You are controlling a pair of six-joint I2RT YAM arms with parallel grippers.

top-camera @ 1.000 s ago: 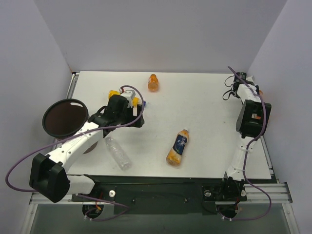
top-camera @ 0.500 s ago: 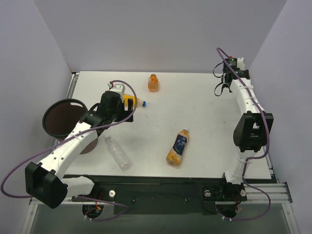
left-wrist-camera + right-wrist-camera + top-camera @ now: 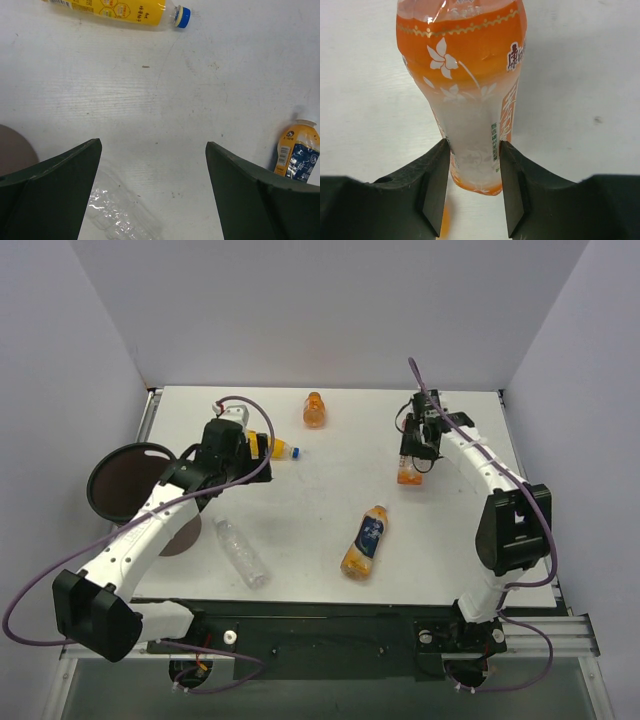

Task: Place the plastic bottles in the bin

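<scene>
Clearly clamped by the right fingers [image 3: 436,186], an orange bottle [image 3: 470,75] is held over the tabletop [image 3: 330,490], its far end cut off; left fingers [image 3: 55,185] are spread, the bin [image 3: 120,485] partly covered by the left arm [image 3: 150,530].

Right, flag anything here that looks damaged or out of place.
The clear bottle, lying near the bin, looks crumpled and dented. The yellow bottle and the blue-labelled bottle lie on their sides too. Nothing looks spilled.

Right hand [image 3: 412,460] around orange bottle [image 3: 408,476]; brown bin [image 3: 130,485] far left.
</scene>
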